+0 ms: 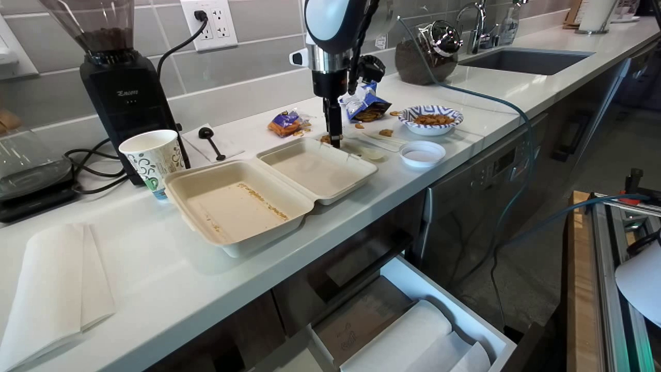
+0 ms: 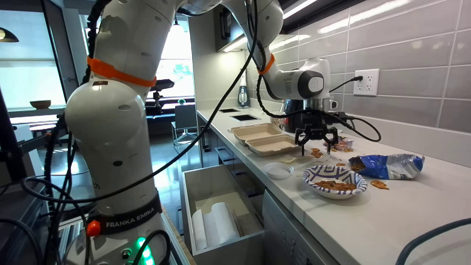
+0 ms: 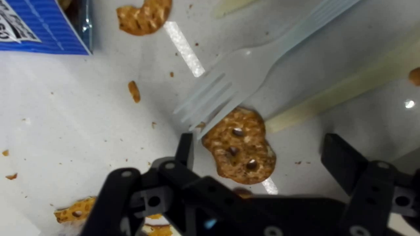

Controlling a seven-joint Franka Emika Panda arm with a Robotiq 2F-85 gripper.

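My gripper [image 3: 258, 139] points down low over the white counter, its jaws wide apart. A brown pretzel crisp [image 3: 242, 154] lies between the fingertips, nearer the left one in the wrist view, with nothing gripped. The tines of a clear plastic fork [image 3: 244, 67] reach over the crisp's edge. A pale yellow strip [image 3: 305, 111] ends beside it. A broken crisp [image 3: 144, 19] and a blue bag [image 3: 49, 29] lie farther off. In the first exterior view, the gripper [image 2: 315, 152] stands just beyond an open beige clamshell box [image 1: 320, 168]. A patterned bowl [image 2: 331, 172] holds brown pieces.
A small white dish [image 2: 279, 171] sits by the counter's front edge. Another snack bag [image 1: 285, 124] lies near the tiled wall. A paper cup [image 1: 157, 160] and coffee grinder [image 1: 129, 93] stand past the box. Below, a drawer [image 2: 209, 180] is pulled out. A cable [image 1: 496, 98] crosses the counter.
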